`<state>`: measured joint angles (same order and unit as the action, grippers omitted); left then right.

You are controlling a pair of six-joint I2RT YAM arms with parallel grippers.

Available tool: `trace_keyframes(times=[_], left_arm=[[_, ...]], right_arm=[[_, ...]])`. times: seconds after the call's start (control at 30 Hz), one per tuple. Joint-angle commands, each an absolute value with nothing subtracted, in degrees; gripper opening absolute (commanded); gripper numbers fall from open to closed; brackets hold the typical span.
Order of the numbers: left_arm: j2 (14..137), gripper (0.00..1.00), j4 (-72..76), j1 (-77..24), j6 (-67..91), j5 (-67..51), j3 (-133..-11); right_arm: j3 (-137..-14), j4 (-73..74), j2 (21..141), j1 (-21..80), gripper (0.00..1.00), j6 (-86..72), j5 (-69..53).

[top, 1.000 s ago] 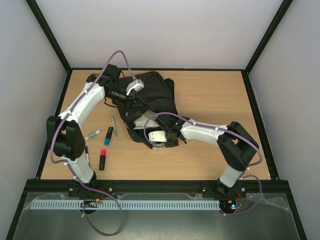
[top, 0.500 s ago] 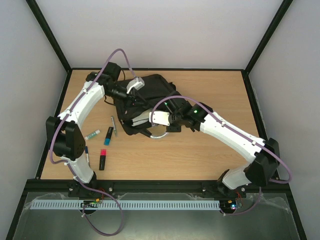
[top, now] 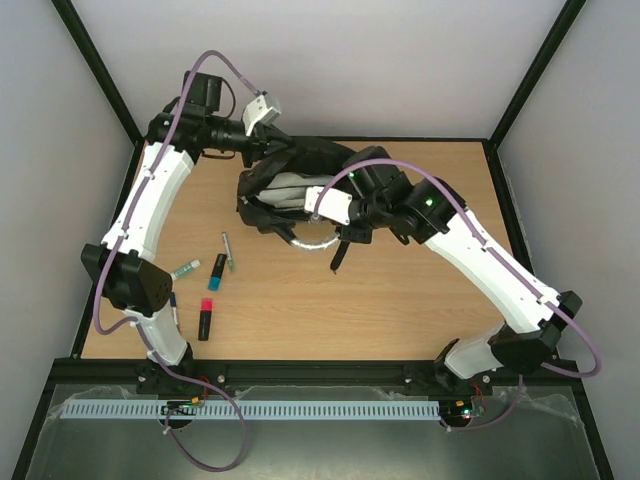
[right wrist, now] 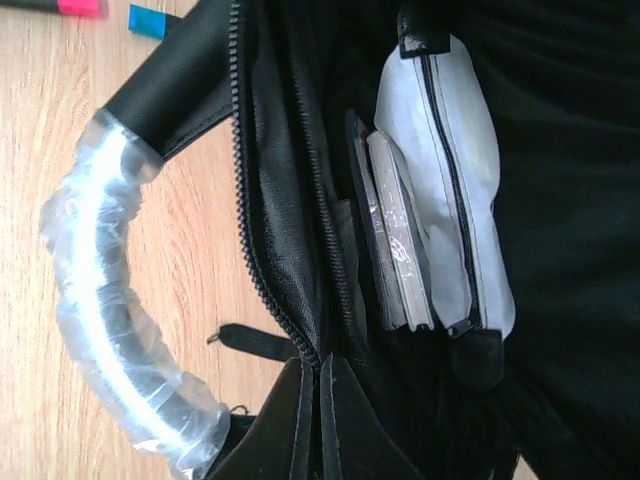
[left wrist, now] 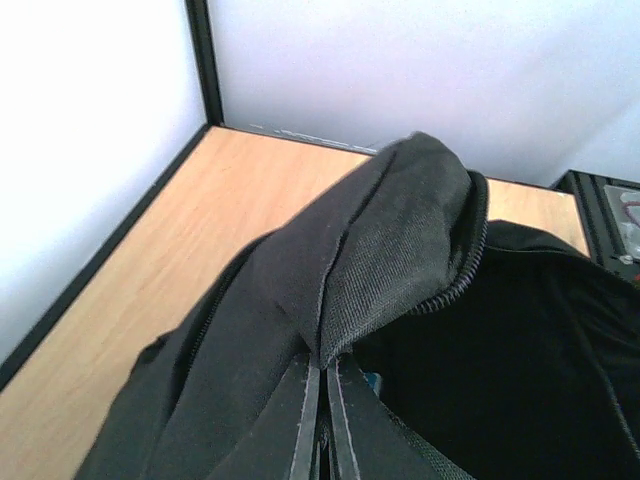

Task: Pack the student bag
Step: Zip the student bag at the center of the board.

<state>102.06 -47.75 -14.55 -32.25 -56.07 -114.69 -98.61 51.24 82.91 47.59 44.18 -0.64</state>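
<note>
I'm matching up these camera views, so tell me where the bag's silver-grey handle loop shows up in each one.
Top external: the handle loop hangs at the student bag's near edge, about mid-picture.
Left wrist: not in it; only the bag's black fabric and zip.
Right wrist: it curves down the left side, over the wooden table.
Shared landmark: the student bag, in all three views.

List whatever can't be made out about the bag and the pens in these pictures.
- Right wrist view: the student bag's depths beyond the grey pouch are lost in shadow; the flat items beside it show only edges.
- Right wrist view: the pink marker is cut off by the top edge, and the blue marker is partly hidden behind the bag's black strap.
- Top view: a pen is partly hidden behind the left arm.
</note>
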Motion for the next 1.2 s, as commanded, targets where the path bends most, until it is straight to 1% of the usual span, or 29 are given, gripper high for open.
trace_keyframes(times=[0.0, 0.13, 0.17, 0.27, 0.43, 0.63, 0.7, 0.97, 1.03, 1.17], left_arm=[[101.91, 0.02, -40.77, -14.63, -29.03, -54.63, -114.97], [102.42, 0.02, -41.37, -14.68, -28.63, -55.61, -110.31], [102.13, 0.03, -40.8, -14.73, -28.05, -55.91, -109.41], [101.65, 0.02, -39.26, -15.05, -25.95, -56.61, -107.94], [102.36, 0.02, -36.59, -15.24, -22.22, -55.96, -107.65], [103.82, 0.02, -34.95, -15.46, -19.86, -54.65, -107.58], [104.04, 0.02, -34.92, -15.5, -19.79, -54.6, -107.53], [104.16, 0.03, -35.1, -15.64, -20.04, -54.3, -107.31], [104.15, 0.02, -35.12, -15.64, -20.12, -54.2, -107.31], [104.15, 0.02, -35.22, -15.65, -20.29, -54.1, -107.31]], right_arm=[[-94.41, 54.43, 81.07, 46.99, 0.01, 41.07, -2.12], [-87.63, 53.25, 79.02, 46.99, 0.04, 37.88, -4.67], [-87.13, 52.77, 78.8, 46.95, 0.08, 37.21, -4.9], [-86.26, 51.68, 79.03, 47.02, 0.26, 35.74, -6.97], [-85.51, 51.33, 81.64, 47.37, 0.46, 34.99, -10.82], [-84.67, 51.32, 83.03, 48.85, 0.57, 37.1, -14.73], [-83.82, 49.99, 83.31, 49.73, 0.59, 37.43, -14.09], [-83.1, 43.3, 85.86, 51.16, 0.6, 34.87, -9.61], [-82.15, 41.07, 86.46, 51.49, 0.58, 33.66, -6.09], [-80.73, 39.23, 86.94, 51.55, 0.52, 32.89, -1.79]])
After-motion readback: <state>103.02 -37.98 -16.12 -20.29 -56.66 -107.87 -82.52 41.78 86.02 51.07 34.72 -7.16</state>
